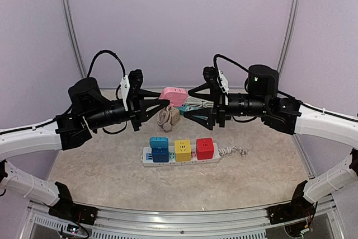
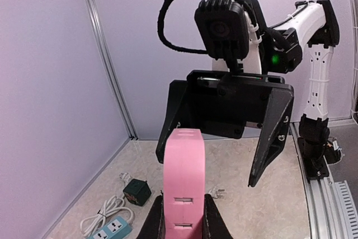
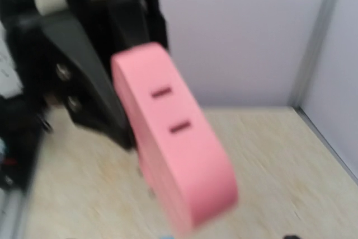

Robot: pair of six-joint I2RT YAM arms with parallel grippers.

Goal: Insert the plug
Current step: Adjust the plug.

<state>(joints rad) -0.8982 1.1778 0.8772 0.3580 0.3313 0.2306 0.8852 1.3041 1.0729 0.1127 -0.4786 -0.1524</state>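
Observation:
My left gripper (image 1: 161, 103) is shut on one end of a pink power strip (image 1: 174, 95) and holds it above the table. In the left wrist view the strip (image 2: 184, 183) stands upright between my fingers (image 2: 152, 225), slots facing the camera. My right gripper (image 1: 188, 103) is open and faces the strip's other end, jaws spread on either side of it without touching. It also shows in the left wrist view (image 2: 206, 172). The right wrist view is blurred and shows the strip (image 3: 173, 138) close up; its own fingers are out of frame. A bundled beige cable (image 1: 168, 117) lies under the strip.
A white power strip (image 1: 182, 160) lies in the table's middle with blue (image 1: 159, 148), yellow (image 1: 182, 149) and red (image 1: 205, 148) cube adapters plugged in, its plug (image 1: 240, 150) at the right. A teal strip (image 2: 112, 229) and a dark green cube (image 2: 137, 191) lie behind.

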